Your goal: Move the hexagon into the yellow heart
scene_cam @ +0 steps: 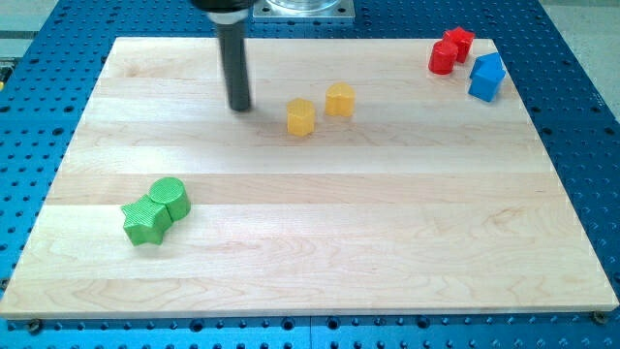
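Your tip (239, 107) sits at 9 o'clock of yellow hexagon (301, 117), apart | yellow heart (340, 99) at hexagon's 2 o'clock, near | no gripper on this rod

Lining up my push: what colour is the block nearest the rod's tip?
Yellow, just to the view's right of my tip; camera view.

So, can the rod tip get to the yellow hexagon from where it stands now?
Probably yes. My tip stands to the view's left of the yellow hexagon, apart from it, and no block lies between them. The yellow heart sits just beyond, toward the view's right.
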`<control>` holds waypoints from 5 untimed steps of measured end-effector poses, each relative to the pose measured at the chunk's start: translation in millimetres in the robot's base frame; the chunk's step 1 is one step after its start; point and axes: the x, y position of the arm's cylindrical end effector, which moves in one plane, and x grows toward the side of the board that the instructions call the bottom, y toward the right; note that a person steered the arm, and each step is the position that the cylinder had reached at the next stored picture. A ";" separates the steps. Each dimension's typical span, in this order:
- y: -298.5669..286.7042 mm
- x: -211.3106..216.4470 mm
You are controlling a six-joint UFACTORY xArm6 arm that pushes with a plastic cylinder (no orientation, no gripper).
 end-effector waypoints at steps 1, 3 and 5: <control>-6.7 33.8; 71.4 59.9; 140.7 40.0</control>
